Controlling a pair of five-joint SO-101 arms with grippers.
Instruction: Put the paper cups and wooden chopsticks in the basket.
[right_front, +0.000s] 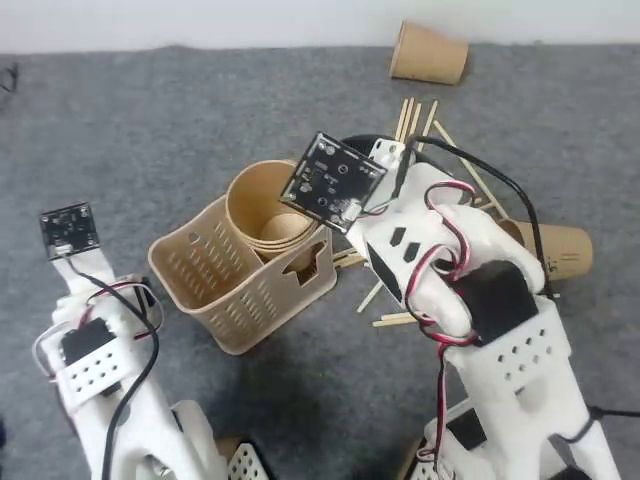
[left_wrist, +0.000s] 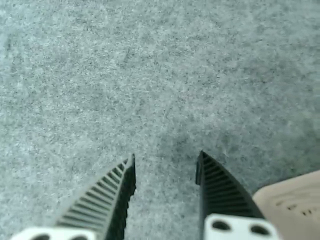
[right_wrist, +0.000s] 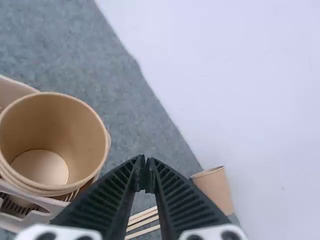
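Observation:
A beige slotted basket (right_front: 235, 285) stands mid-table with a stack of paper cups (right_front: 265, 205) upright inside. One more paper cup (right_front: 428, 52) lies on its side at the far edge, and another (right_front: 560, 250) lies to the right, behind the right arm. Wooden chopsticks (right_front: 412, 120) are scattered on the carpet beyond that arm. My right gripper (right_wrist: 145, 167) is shut and empty, hovering beside the stacked cups (right_wrist: 50, 145), with chopsticks (right_wrist: 145, 217) and the far cup (right_wrist: 212, 187) below it. My left gripper (left_wrist: 165, 167) is open over bare carpet, the basket's corner (left_wrist: 295, 200) beside it.
Grey carpet (right_front: 150, 130) covers the table and a white wall (right_wrist: 240, 75) rises at the far side. The left arm (right_front: 95, 340) stands at the near left and the right arm (right_front: 480, 300) at the near right, close against the basket.

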